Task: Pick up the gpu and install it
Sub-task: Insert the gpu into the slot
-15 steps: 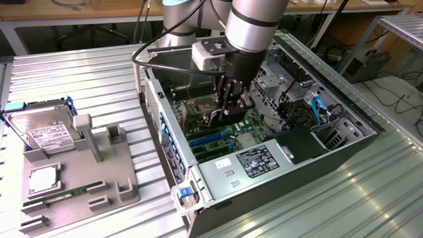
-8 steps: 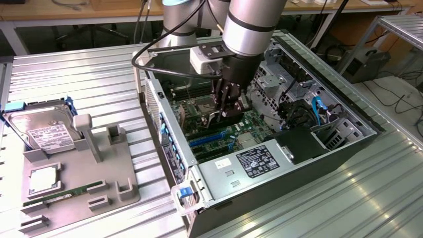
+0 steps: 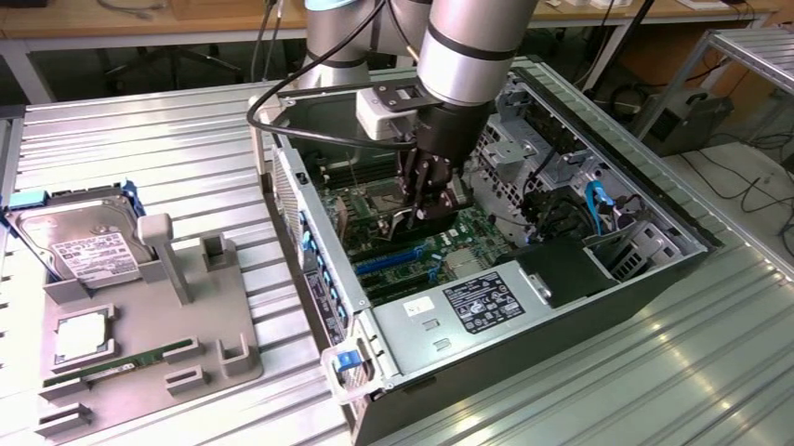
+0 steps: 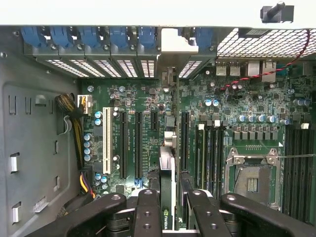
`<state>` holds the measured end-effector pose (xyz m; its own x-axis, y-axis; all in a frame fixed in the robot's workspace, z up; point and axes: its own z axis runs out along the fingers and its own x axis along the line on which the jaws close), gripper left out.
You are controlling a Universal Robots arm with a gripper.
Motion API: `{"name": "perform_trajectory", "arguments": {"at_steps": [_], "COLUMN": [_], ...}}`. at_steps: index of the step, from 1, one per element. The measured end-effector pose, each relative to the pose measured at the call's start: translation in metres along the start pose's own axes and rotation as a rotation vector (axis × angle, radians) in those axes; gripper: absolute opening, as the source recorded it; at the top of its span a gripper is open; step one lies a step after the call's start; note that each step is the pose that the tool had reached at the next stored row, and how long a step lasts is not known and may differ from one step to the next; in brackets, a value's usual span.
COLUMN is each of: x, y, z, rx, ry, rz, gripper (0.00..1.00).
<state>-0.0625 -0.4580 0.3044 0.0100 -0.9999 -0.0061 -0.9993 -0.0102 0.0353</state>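
Observation:
My gripper (image 3: 423,197) reaches down inside the open computer case (image 3: 645,246) and is shut on the gpu (image 4: 167,165). The wrist view has the dark card edge-on between the two black fingers (image 4: 147,210), running away over the green motherboard (image 4: 247,108). Its silvery bracket (image 4: 173,42) lies at the case's rear wall, in the gap among the blue slot latches (image 4: 89,37). The card stands in line with a blue expansion slot (image 4: 184,138). I cannot tell whether it is seated in the slot or hovering just above it.
On the exterior view's left, a grey fixture tray (image 3: 230,348) holds a silver hard drive (image 3: 81,246), a processor chip (image 3: 81,339) and a green memory stick (image 3: 125,362). Inside the case are the power supply (image 3: 484,302), a CPU socket (image 4: 252,173) and yellow-black cables (image 4: 74,108).

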Motion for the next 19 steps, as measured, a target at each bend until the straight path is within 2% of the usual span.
{"name": "perform_trajectory", "arguments": {"at_steps": [12,13,15,18,19], "x": [0.0,0.0,0.0,0.0,0.0], "y": [0.0035,0.004,0.0056,0.0065,0.0067], "z": [0.0027,0.0033,0.0059,0.0095,0.0135], "rx": [0.0028,0.0039,0.0106,0.0157,0.0169], "ry": [0.0003,0.0007,0.0027,0.003,0.003], "rz": [0.0,0.0,0.0,0.0,0.0], "gripper": [0.26,0.26,0.26,0.26,0.26]}}
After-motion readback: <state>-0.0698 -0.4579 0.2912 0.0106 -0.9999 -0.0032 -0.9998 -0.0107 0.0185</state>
